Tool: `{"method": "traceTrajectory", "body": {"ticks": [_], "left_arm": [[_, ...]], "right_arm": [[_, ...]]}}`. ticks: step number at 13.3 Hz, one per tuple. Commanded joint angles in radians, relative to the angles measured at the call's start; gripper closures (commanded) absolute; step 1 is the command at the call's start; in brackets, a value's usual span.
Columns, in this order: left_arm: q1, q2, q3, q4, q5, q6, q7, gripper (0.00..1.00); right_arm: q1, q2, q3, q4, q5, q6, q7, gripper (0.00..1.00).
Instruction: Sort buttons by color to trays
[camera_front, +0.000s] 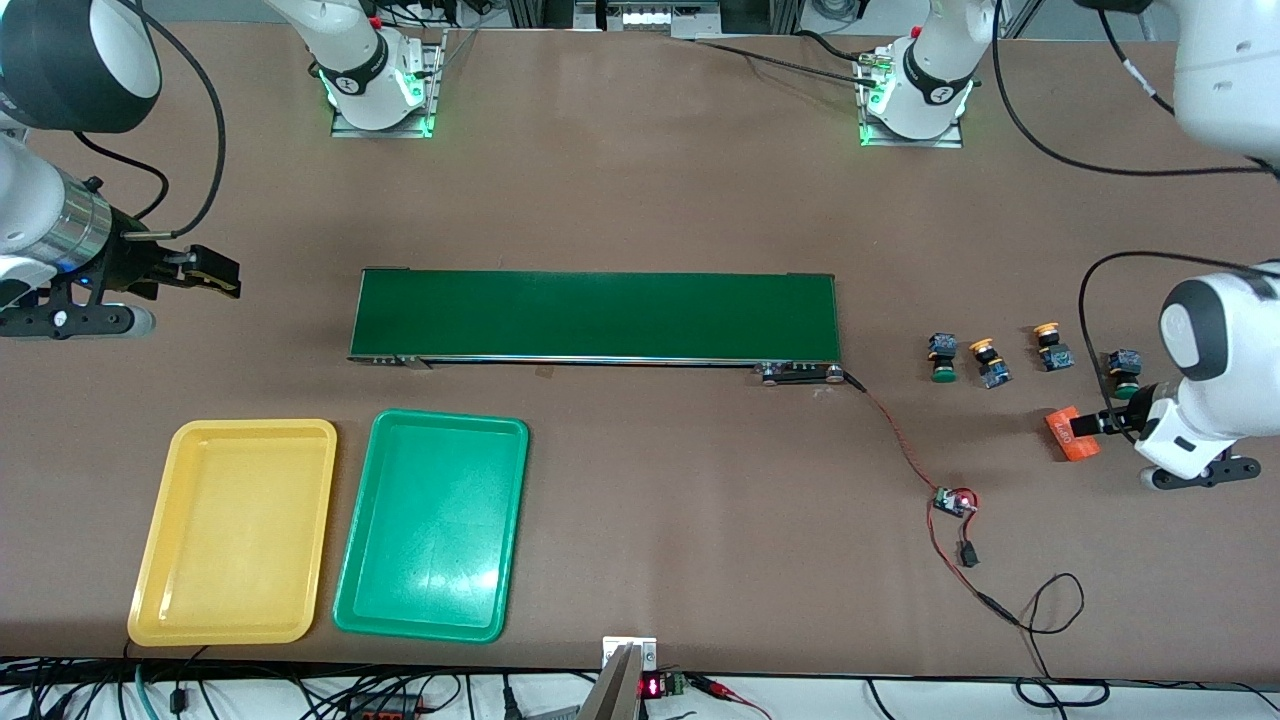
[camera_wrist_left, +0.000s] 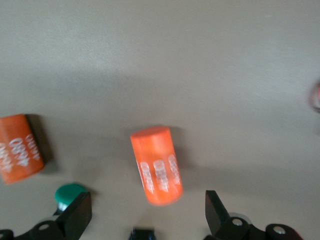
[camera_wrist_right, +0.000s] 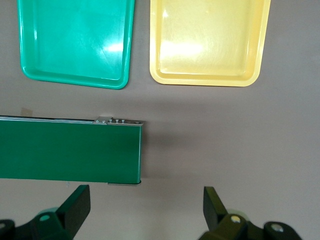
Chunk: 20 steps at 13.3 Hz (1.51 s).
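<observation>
Four buttons stand on the table toward the left arm's end: a green-capped one (camera_front: 941, 360), two yellow-capped ones (camera_front: 990, 362) (camera_front: 1050, 346), and a second green-capped one (camera_front: 1125, 372). My left gripper (camera_front: 1105, 420) is open and low, just nearer the front camera than that last green button. In the left wrist view its fingers (camera_wrist_left: 148, 202) stand wide apart, holding nothing, with one green cap (camera_wrist_left: 69, 195) beside one finger. My right gripper (camera_front: 205, 272) (camera_wrist_right: 146, 197) is open and empty, waiting off the belt's end. The yellow tray (camera_front: 160, 540) (camera_wrist_right: 207, 40) and green tray (camera_front: 430, 525) (camera_wrist_right: 75, 40) lie side by side.
An orange cylinder with white print (camera_front: 1070, 434) (camera_wrist_left: 156, 165) lies just ahead of my left gripper, and a second one (camera_wrist_left: 19, 148) lies beside it. The dark-green conveyor belt (camera_front: 595, 315) (camera_wrist_right: 65, 150) crosses the middle. A small circuit board (camera_front: 950, 500) and red-black wires trail from the belt.
</observation>
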Motion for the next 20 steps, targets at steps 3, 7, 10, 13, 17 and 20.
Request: {"method": "traceTrajectory", "body": {"ticks": [3,7,10,13,17,20], "left_arm": [[0.019,0.101,-0.011,0.026,-0.063,0.09,-0.007,0.0],[0.025,0.128,-0.011,0.003,-0.096,0.094,-0.002,0.24],[0.019,0.104,-0.012,0.0,-0.092,0.014,0.011,0.63],[-0.004,0.005,-0.017,0.009,-0.08,-0.089,0.167,0.72],[-0.079,-0.102,-0.052,0.013,-0.08,-0.25,0.491,0.74],[-0.083,-0.094,-0.182,0.006,-0.083,-0.324,0.814,0.74]], "right_arm": [[0.019,-0.007,0.007,0.0,0.012,-0.01,-0.007,0.0],[0.056,-0.007,0.007,0.0,0.013,-0.011,-0.007,0.0],[0.054,-0.005,0.006,0.0,0.013,-0.01,-0.007,0.0],[0.053,-0.005,0.006,-0.001,0.012,-0.011,-0.009,0.0],[0.051,-0.005,0.004,-0.001,0.012,-0.01,-0.009,0.0],[0.048,-0.004,0.004,-0.001,0.012,-0.01,-0.009,0.0]]}}
